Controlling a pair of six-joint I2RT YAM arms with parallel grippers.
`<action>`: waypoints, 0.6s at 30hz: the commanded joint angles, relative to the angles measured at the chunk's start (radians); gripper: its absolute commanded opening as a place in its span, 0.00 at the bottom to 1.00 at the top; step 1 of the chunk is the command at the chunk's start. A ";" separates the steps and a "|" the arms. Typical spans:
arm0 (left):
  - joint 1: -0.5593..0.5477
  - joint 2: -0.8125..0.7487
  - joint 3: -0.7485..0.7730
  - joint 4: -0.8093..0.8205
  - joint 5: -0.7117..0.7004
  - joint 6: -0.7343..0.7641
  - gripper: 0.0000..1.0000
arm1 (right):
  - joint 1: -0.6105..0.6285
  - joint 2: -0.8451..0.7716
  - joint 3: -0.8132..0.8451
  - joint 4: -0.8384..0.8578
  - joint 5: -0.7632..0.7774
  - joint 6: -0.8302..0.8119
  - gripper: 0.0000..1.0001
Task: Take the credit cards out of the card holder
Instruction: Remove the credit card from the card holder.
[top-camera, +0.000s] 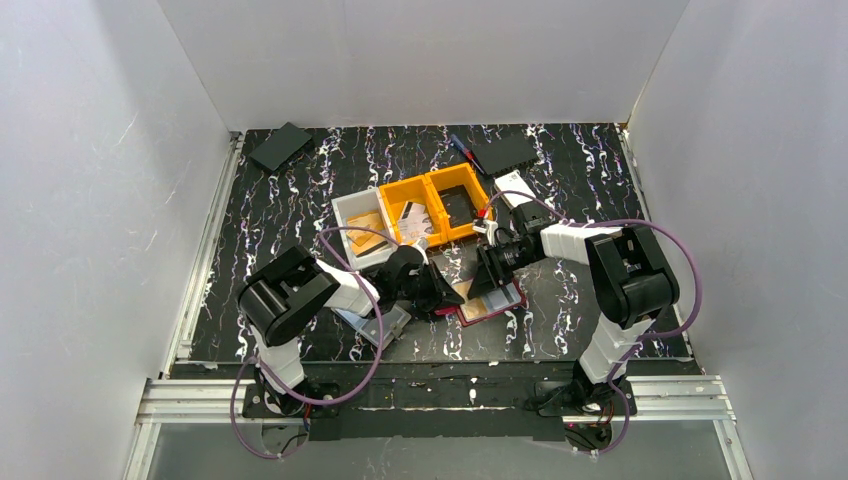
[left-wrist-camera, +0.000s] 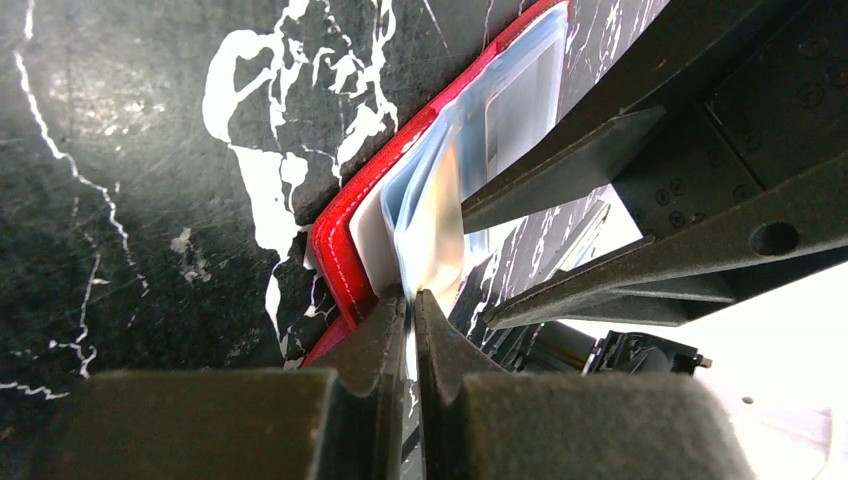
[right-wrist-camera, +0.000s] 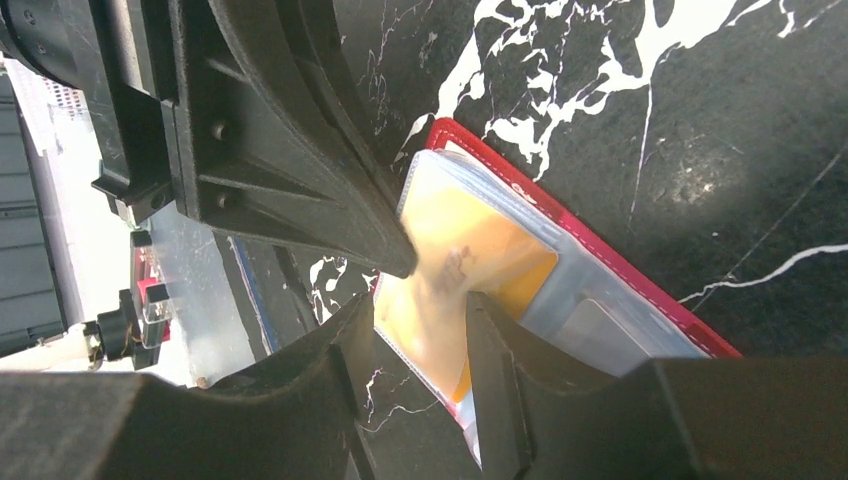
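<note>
We list, by size:
- the table, black with white veins
- the left gripper, jaws pinched tight on the clear sleeve
- the right gripper, jaws half apart, tips astride the credit card; we cannot tell if they touch it
- the card holder, red, lying open near the table's front middle, between both grippers
- the credit card, orange, inside that sleeve

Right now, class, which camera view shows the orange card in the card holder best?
The right wrist view shows it best. There the orange card lies face-on and close in the clear sleeve of the red card holder. The left wrist view catches it nearly edge-on, pale behind plastic. The top view shows only a tiny tan patch.
</note>
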 joint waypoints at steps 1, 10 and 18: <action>-0.005 -0.009 -0.003 -0.012 -0.025 0.122 0.00 | -0.026 -0.057 0.027 -0.045 -0.030 -0.038 0.48; -0.006 -0.151 -0.078 0.092 -0.031 0.334 0.00 | -0.101 -0.111 0.065 -0.182 -0.085 -0.231 0.50; -0.005 -0.170 -0.103 0.226 0.051 0.383 0.00 | -0.117 -0.108 0.062 -0.198 -0.147 -0.258 0.50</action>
